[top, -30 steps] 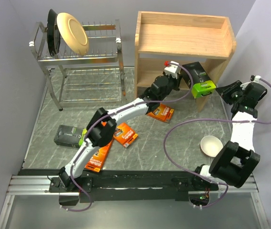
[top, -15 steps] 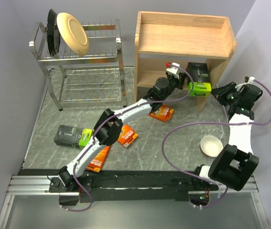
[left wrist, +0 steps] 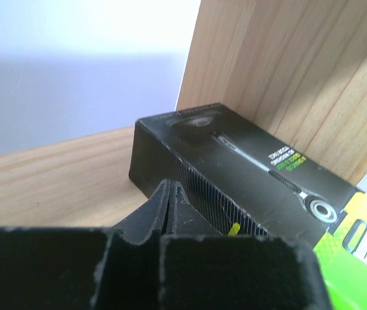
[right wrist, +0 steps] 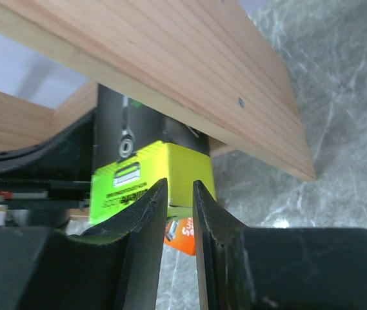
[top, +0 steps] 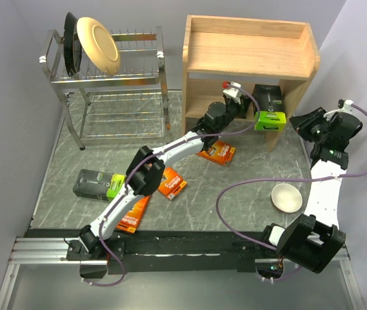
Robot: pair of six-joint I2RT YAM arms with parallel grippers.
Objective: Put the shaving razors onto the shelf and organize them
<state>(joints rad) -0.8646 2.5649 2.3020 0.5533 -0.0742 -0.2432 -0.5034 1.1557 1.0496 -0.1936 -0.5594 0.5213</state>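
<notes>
Shaving razors, five packs. One black pack (top: 270, 106) with a lime-green end lies on the lower tier of the wooden shelf (top: 247, 51), along its right side panel, the green end jutting past the front edge. The second black pack (top: 95, 185) lies near the bench's left edge. Three orange packs lie on the bench: one (top: 218, 152) just in front of the shelf, one (top: 171, 182) mid-bench, one (top: 131, 214) by the near edge, partly under the left arm.

Left pincer (left wrist: 169, 194): fully closed, holding nothing, its tips at the long side of the shelved pack; contact cannot be told. Right pincer (right wrist: 178, 186): fingers a narrow gap apart, nothing between them, aimed at the green end.

Also present: white bowl (top: 286, 197) near the right edge; chrome dish rack (top: 115, 77) at the far left corner, carrying a cream plate (top: 98, 44).
</notes>
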